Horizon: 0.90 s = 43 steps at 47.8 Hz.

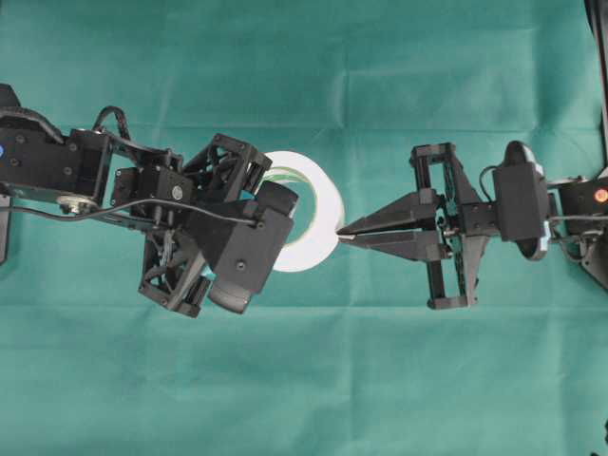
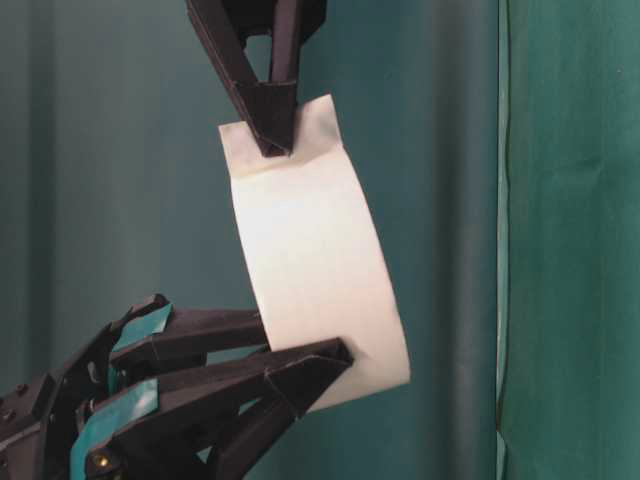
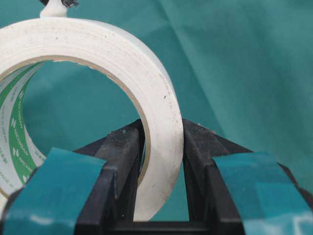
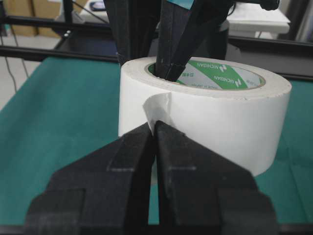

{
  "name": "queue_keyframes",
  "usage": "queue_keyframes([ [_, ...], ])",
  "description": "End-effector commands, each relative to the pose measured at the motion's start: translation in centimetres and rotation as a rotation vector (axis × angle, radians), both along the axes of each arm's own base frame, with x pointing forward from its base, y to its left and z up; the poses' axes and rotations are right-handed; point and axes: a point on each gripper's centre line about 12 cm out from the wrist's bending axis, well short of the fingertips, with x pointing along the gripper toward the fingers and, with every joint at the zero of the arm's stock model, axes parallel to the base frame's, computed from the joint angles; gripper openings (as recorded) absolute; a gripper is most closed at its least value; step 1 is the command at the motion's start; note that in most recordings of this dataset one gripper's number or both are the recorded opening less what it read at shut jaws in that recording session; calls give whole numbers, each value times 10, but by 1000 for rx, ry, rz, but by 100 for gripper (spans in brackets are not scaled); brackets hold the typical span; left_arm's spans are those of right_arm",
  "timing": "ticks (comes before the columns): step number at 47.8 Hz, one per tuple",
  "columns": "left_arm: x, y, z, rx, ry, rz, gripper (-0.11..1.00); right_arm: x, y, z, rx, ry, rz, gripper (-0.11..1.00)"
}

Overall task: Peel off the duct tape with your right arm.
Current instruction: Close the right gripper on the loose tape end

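Green cloth, faintly creased, covering the whole worktop point(image 1: 304, 380). Held above it, near the middle, the duct tape point(image 1: 309, 214): a wide white roll with a smooth matte outer face, slightly scuffed cream edges, and a green-and-white printed cardboard core. Roll axis running roughly upright in the overhead view, open hole facing the camera there. Left tool point(image 3: 161, 166) pinching the roll wall, one black finger inside the core and one outside, jaws partly parted by the tape's thickness; teal-blue tape strips wrapped on its fingers point(image 3: 54, 186). Right arm point(image 1: 518, 204) reaching in from the right, black with a rounded wrist module. Right tool point(image 1: 344, 235), two long, pointed, plain black fingers, pressed together on the loose end point(image 2: 285, 125) of the tape, a small flat white tab lifted off the roll's outer face on the side away from the left tool. Tab pointing toward the right arm, still joined to the roll.
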Motion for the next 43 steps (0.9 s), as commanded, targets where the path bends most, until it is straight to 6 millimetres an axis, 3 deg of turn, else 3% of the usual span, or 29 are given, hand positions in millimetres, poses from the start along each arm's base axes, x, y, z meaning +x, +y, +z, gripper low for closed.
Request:
queue_keyframes([
  [1,0,12,13,-3,-41,36,21,3,11,11,1,-34,33,-10],
  [43,-7,13,12,-27,-36,66,21,-11,10,11,0,-8,35,-10],
])
